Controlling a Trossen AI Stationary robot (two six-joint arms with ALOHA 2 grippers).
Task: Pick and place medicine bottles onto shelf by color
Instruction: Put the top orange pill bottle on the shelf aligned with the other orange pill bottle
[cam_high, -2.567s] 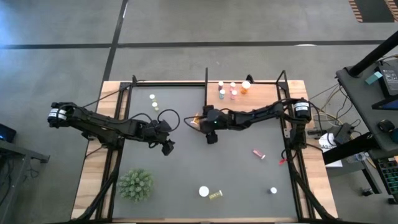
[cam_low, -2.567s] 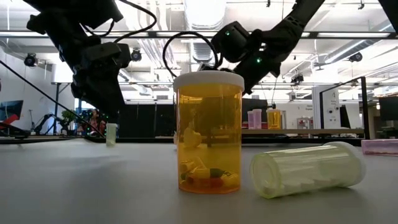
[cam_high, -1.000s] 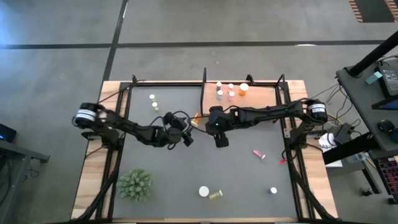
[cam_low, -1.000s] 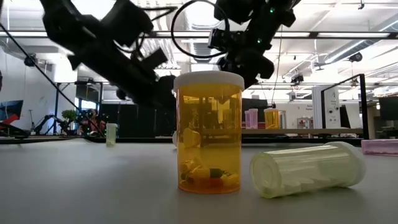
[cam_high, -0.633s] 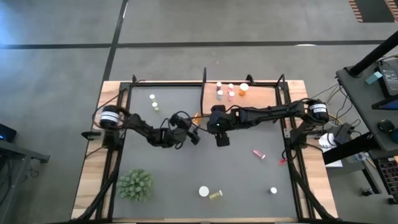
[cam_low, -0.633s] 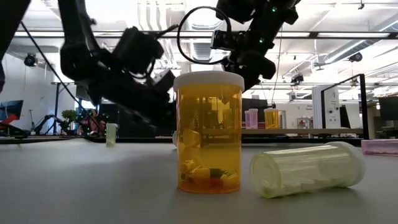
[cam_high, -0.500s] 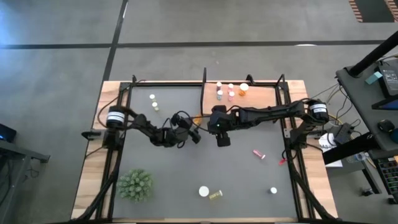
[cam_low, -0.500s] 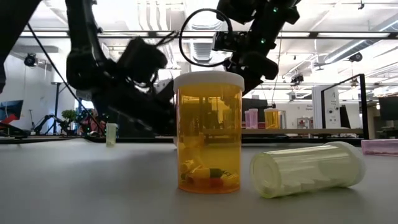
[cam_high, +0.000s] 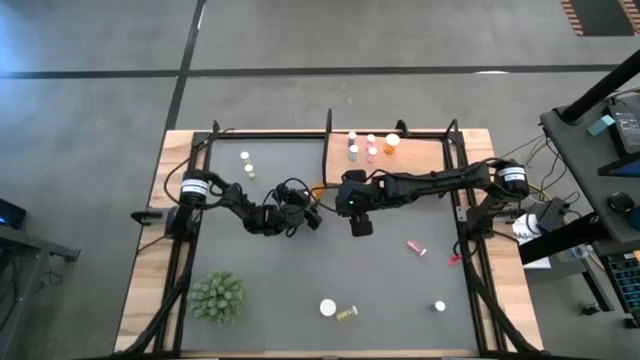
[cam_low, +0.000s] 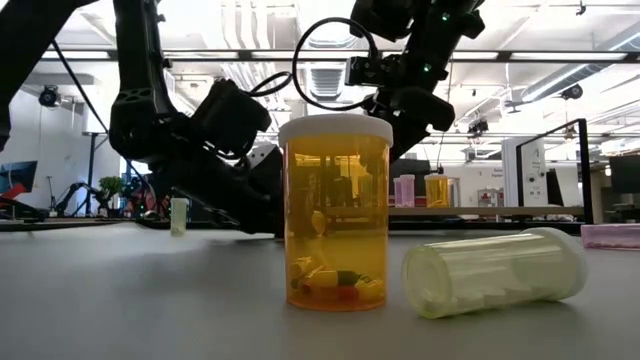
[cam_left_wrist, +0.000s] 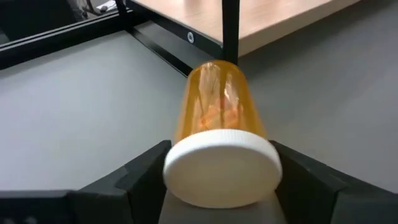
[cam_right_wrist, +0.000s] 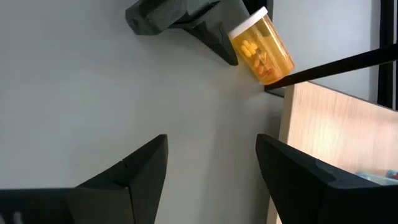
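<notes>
An orange bottle (cam_left_wrist: 214, 106) with a white cap lies on the dark mat (cam_high: 270, 260), its bottom end by the black corner post (cam_right_wrist: 336, 65) of the shelf (cam_high: 415, 155). My left gripper (cam_left_wrist: 221, 146) is low at the mat's middle, shut on its cap end. My right gripper (cam_high: 358, 226) hangs open just to the right, above the mat, with nothing between its fingers. Five bottles (cam_high: 372, 148) stand on the shelf board. Other bottles rest on the mat: two at the far left (cam_high: 247, 164), a pink one lying at the right (cam_high: 416, 247). My left gripper has the orange bottle's white cap (cam_left_wrist: 221, 165) between its two fingers (cam_left_wrist: 146, 171), one on each side of the cap's rim. The fingers come nearly level, slanting a little down, from the table's left and lie along the bottle. The bottle lies tilted, its bottom toward the shelf's corner post.
A spiky green plant (cam_high: 218, 297) stands at the near left. Near the front edge an orange bottle (cam_low: 336, 215) stands upright, a pale yellow-green one (cam_low: 495, 272) lies beside it, and a small white one (cam_high: 439, 306) stands to the right. Black frame rails (cam_high: 185, 260) run along both sides.
My left gripper has sunk toward the mat and gone a little toward the right and far side, up to the orange bottle by the shelf's corner, while its arm has folded in from the left.
</notes>
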